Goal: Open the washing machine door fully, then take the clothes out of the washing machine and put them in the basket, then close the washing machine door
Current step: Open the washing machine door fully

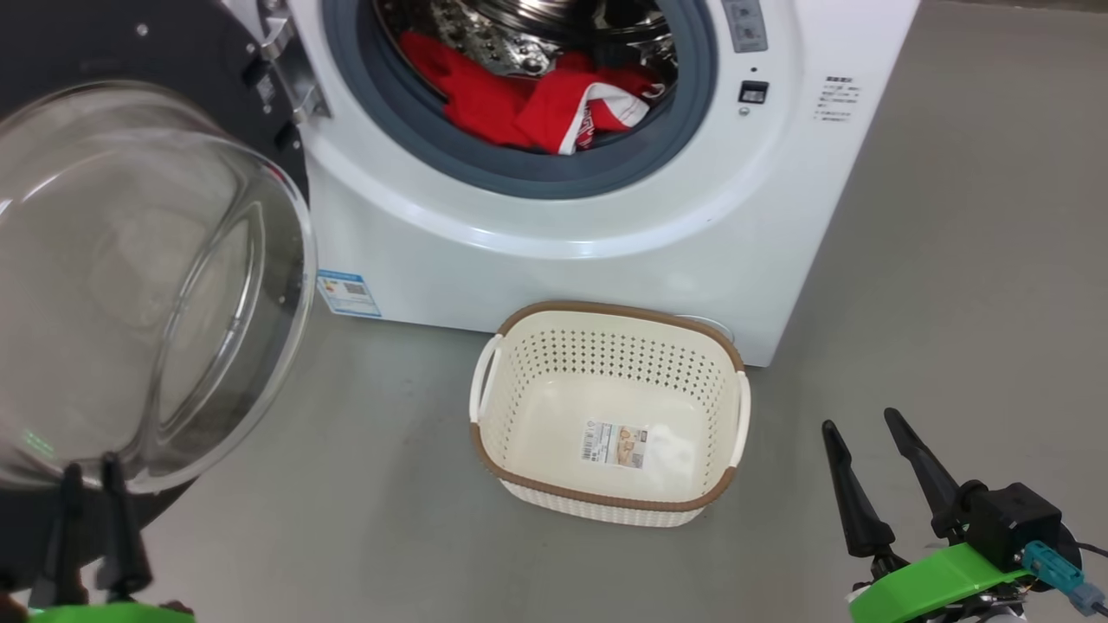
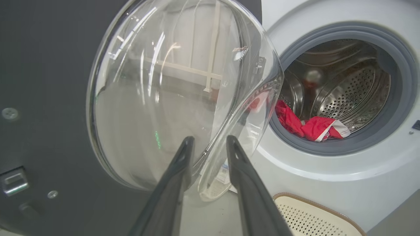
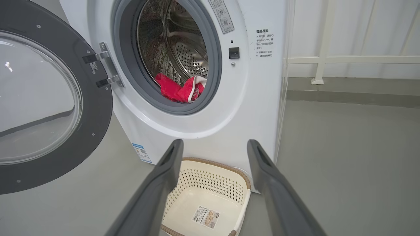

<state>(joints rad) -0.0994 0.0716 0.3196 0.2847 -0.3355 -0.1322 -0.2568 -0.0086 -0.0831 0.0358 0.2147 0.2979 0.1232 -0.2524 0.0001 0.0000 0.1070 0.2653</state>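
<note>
washing machine (image 1: 563, 260): head view, 12 o'clock, white front facing the camera, grey-blue ring (image 1: 537, 177) around the drum (image 1: 519, 35) mouth.
washing machine door (image 1: 156, 277): swung open, hinged on the washer's 9 o'clock side, fills head view from 9 to 11. Glass bowl bulges toward the camera, black rim behind it.
floor (image 1: 952, 303): grey, bare from 2 to 4 o'clock.
basket (image 1: 606, 355): on the floor just in front of the washer's base, at 6 o'clock from the drum opening. Upright, only a label sticker (image 1: 616, 444) on its bottom.
clothes (image 1: 511, 99): red with white trim, inside the drum, lying at 6 o'clock on the ring's lower lip.
right hand (image 1: 860, 420): 4 o'clock, over the floor, fingers spread wide, holding nothing, well apart from the basket.
left hand (image 1: 90, 467): 8 o'clock, fingers parted partway, nothing between them. Tips sit at the bowl's lower edge; contact with the glass, cannot tell.
</note>
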